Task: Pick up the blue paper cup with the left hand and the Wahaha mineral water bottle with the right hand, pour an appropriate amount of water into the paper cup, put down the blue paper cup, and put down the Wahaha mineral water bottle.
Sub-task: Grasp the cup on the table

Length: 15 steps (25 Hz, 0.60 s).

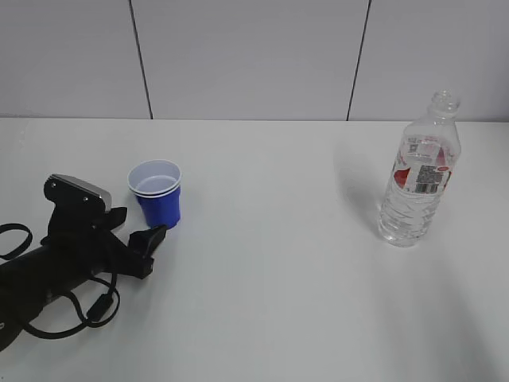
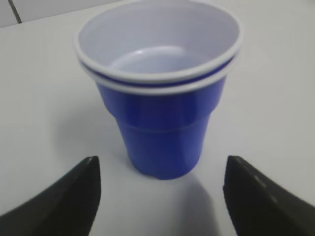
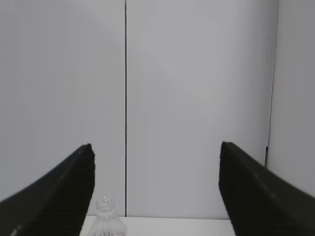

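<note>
The small tapered royal-blue paper cup, white inside w/ a doubled white rolled rim, stands upright on the white table, left of centre. It looks like two cups nested, judging by the double edge. No water visible inside.

The left hand, a black arm w/ a grey-topped wrist box and loose black cable, lies low on the near-left side, its two-finger gripper pointed at the cup. In the left wrist view the fingers are spread wide, one on each side of the cup's base but nearer the camera; not touching it. That low, level approach makes sense: it lines the jaws up w/ the cup wall for a side grasp, leaving the mouth free for pouring.

The tall clear ribbed plastic Wahaha bottle, red-and-white label near the shoulder, capless neck, stands upright far right, well apart from the cup.

The right hand isn't in the exterior view. Its wrist view shows the fingers apart, holding nothing, aimed at the grey wall panels; only the bottle's neck shows at the bottom edge, left of centre. So it's prob. high and short of the bottle, needing to drop and shift left.

Step in hand: closing in on the cup. Nothing lifted yet.
</note>
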{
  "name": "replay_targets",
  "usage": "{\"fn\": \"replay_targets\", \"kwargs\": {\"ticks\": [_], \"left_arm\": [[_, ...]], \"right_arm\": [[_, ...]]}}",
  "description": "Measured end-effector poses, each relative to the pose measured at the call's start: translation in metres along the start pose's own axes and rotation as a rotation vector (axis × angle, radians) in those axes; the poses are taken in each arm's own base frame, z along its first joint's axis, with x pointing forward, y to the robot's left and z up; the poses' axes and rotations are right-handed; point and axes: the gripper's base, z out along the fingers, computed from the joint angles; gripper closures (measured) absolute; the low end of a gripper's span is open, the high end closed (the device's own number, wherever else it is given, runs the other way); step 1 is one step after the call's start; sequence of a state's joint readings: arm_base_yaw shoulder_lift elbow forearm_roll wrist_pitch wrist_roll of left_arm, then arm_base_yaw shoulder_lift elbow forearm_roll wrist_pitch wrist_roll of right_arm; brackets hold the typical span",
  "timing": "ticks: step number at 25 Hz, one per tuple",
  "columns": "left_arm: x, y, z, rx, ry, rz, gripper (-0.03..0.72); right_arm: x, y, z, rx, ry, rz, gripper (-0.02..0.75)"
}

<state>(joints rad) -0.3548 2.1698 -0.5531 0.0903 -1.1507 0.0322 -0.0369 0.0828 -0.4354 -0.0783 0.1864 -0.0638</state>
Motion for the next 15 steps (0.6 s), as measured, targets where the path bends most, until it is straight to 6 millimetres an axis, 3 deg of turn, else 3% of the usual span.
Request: {"fn": "replay_targets", "kwargs": {"ticks": [15], "left_arm": [[-0.012,-0.001,0.012,0.024,-0.055,0.017,0.101]], "right_arm": [[0.000,0.000,0.000,0.000,0.000,0.004,0.151]]}}
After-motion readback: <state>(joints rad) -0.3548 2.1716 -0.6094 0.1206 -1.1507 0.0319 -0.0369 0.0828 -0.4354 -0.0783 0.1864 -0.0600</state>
